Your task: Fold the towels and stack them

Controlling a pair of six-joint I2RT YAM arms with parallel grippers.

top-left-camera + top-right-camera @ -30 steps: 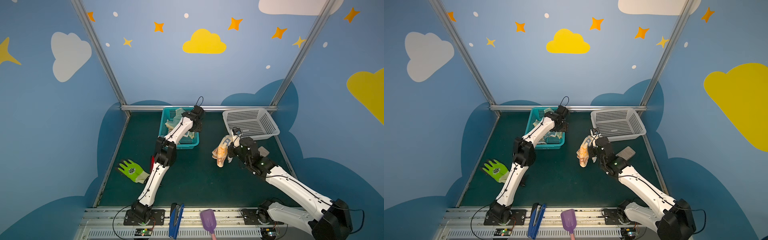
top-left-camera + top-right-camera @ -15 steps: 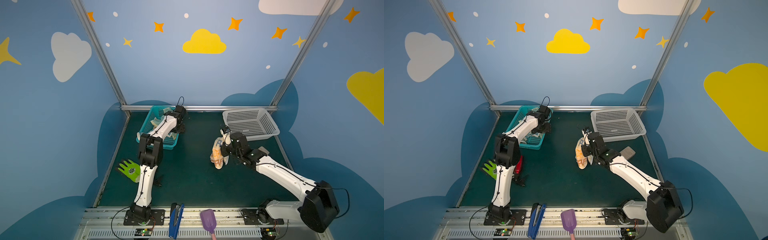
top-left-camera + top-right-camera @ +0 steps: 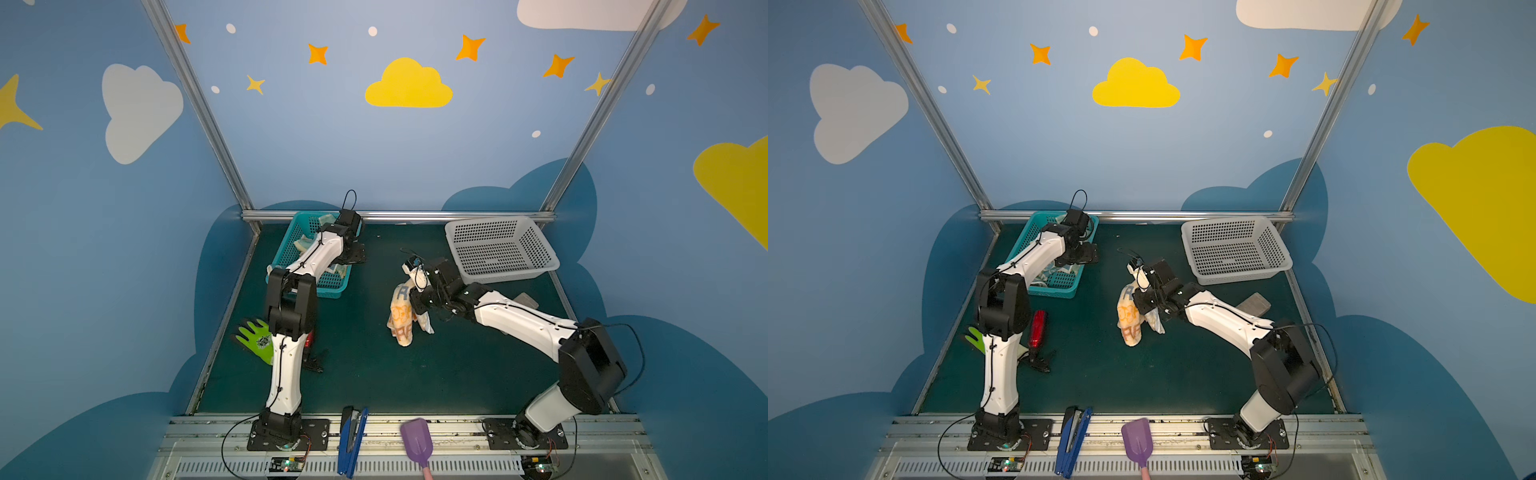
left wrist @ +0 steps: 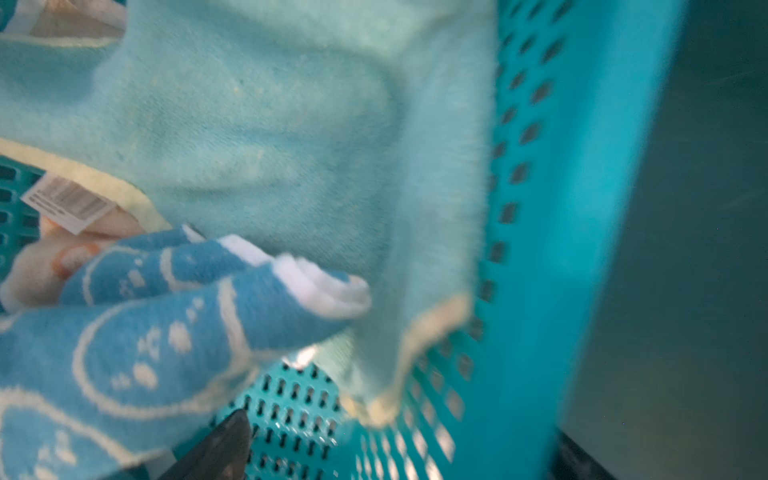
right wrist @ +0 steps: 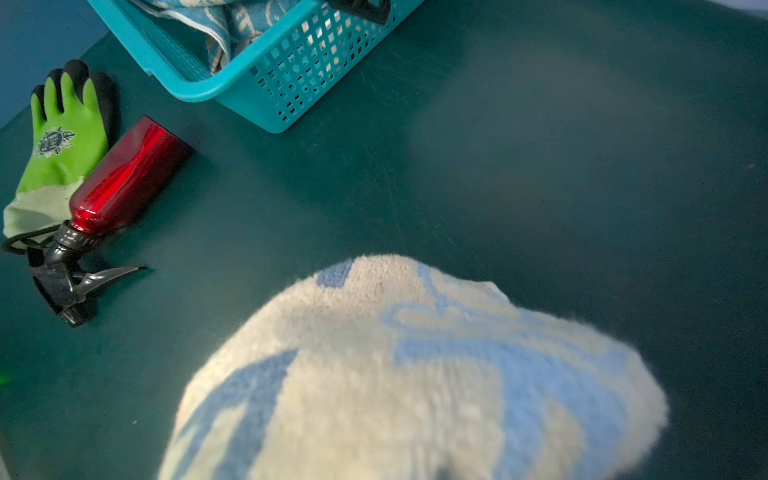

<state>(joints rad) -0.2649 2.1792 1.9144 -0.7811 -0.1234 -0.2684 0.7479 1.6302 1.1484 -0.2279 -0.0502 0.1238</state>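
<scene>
Teal mesh basket [image 3: 328, 287] sits under the left pincer [image 3: 355, 254], with three crumpled towels inside. In the left wrist view, a mint-green towel [image 4: 270, 124] with a pale-yellow hem drapes against the basket wall. A blue rabbit towel [image 4: 145, 332] bunches just beside one of the two visible fingertips [image 4: 220, 440], and an orange-and-cream towel [image 4: 50, 266] peeks out beyond it. None shows a clear long axis. This pincer is open.

Rightward, the right pincer [image 3: 415, 299] grips the lettered towel [image 3: 401, 316] by its top. The cloth hangs below the pincer, long axis near vertical, lower end toward the desk [image 3: 374, 374].

That desk is dark green and scuffed. A green glove [image 3: 255, 338] and a red spray bottle [image 3: 1037, 328] lie well left of the left pincer. A pale grey basket [image 3: 548, 262] stands behind the right pincer. Blue walls carry painted clouds and stars.
</scene>
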